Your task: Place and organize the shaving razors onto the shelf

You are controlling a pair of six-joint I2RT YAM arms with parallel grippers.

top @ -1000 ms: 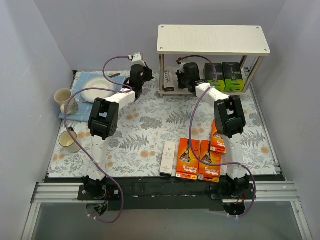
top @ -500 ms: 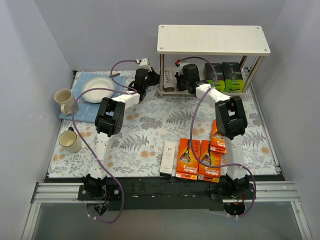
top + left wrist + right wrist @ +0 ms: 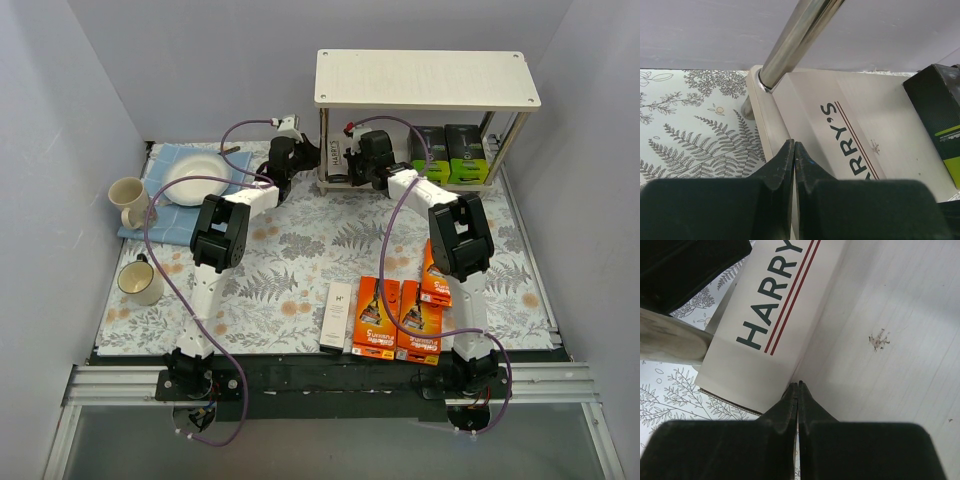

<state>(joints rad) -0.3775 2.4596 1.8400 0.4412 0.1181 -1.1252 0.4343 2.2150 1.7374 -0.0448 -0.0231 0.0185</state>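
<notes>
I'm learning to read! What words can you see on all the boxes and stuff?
"ARRY'S": white box on the shelf, left wrist view, first letter hidden.
"HARRY": same box, right wrist view, end cut off.
Orange boxes, black-green boxes, slim white box: print too small to read.

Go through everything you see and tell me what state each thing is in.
Pale wooden two-tier shelf, upright.
Left hand, shut, holding nothing.
Right hand, shut, holding nothing.
White flat "Harry's" box, lying flat on the shelf's lower board.
Two black boxes with lime-green ends, standing on the lower board.
Three bright orange flat boxes, lying flat, off the shelf.
Slim white box, lying flat, off the shelf.
White round plate, right way up.
Two cream mugs, upright.
</notes>
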